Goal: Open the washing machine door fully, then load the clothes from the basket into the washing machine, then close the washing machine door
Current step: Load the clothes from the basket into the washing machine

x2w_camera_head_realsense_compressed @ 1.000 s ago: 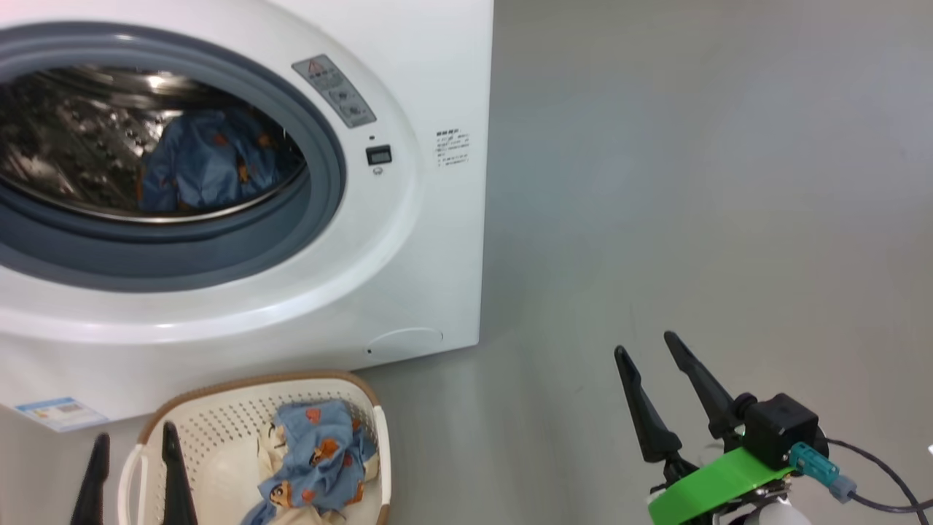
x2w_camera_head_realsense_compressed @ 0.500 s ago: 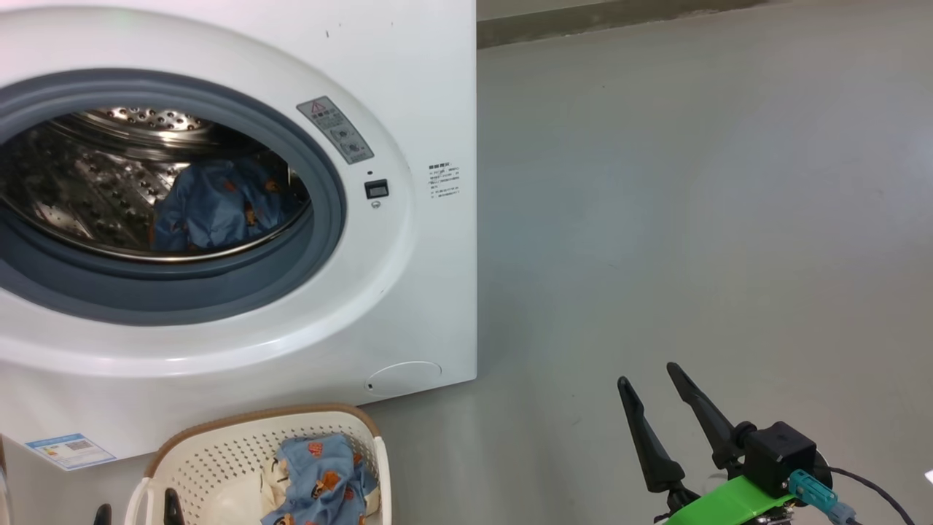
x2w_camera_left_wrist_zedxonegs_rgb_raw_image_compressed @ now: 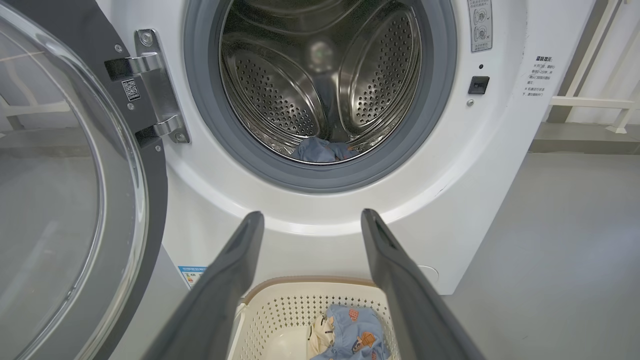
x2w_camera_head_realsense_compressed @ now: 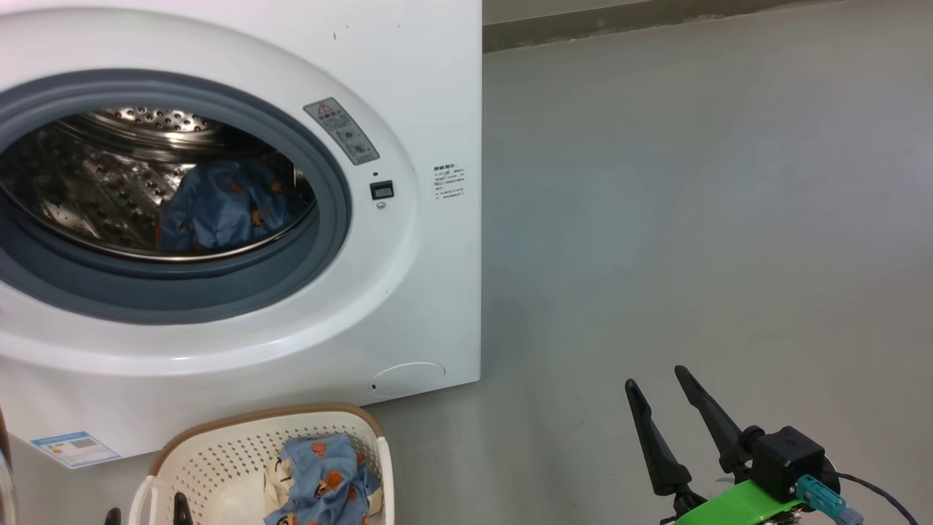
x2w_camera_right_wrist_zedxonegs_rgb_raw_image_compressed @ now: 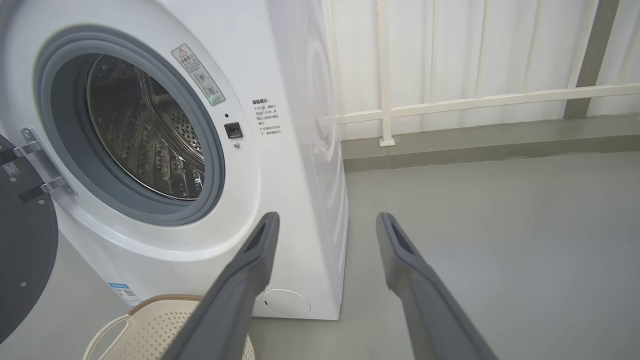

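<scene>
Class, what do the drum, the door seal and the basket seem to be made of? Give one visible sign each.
Drum: likely stainless steel; mirror-bright, punched with small holes.
Door seal: probably rubber; matt grey, smooth.
Basket: seemingly moulded plastic; glossy cream walls, even perforations, brown woven-looking rim.

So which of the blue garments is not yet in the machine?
The clothes bunched in the basket, on the floor before the washing machine. The other blue garment already lies inside the steel drum.

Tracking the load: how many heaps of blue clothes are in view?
2: one heap inside the washing machine, one heap in the basket; pieces underneath may be hidden.
</scene>
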